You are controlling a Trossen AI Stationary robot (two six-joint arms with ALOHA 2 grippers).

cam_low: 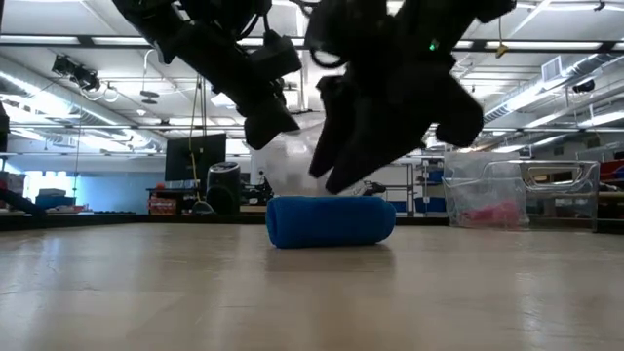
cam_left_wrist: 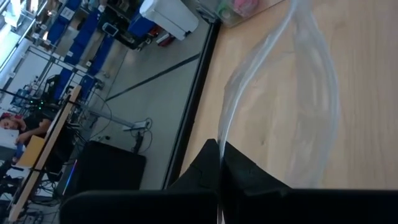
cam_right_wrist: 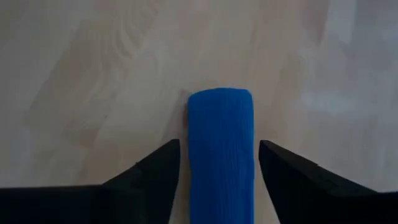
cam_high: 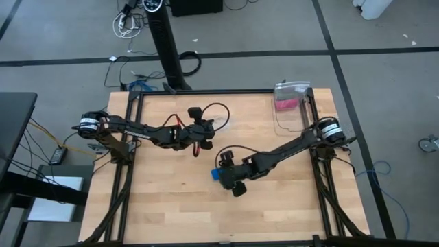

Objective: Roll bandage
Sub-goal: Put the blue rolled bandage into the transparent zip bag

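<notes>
The bandage (cam_right_wrist: 221, 149) is wound into a small bright blue roll that lies on its side on the wooden table (cam_high: 171, 213), near the middle (cam_high: 215, 175). My right gripper (cam_right_wrist: 219, 152) stands open over it, slanting down, with one finger on each side of the roll and a narrow gap at both; in the low view the gripper (cam_low: 336, 180) hangs just above the roll (cam_low: 331, 221). My left gripper (cam_high: 204, 136) is farther back and to the left, above the table, shut on a clear plastic wrapper (cam_left_wrist: 280, 93). My left gripper pinches the clear plastic wrapper at one end (cam_left_wrist: 221, 140) between its two shut fingers. The film runs on from the fingertips out over the table, loosely creased. Whether its far end touches the table, I cannot tell.
A clear plastic box (cam_high: 291, 106) with something pink inside stands at the table's far right corner (cam_low: 492, 200). Black frame rails (cam_high: 120, 199) run along the table's left and right edges. Bare wood lies near the front edge.
</notes>
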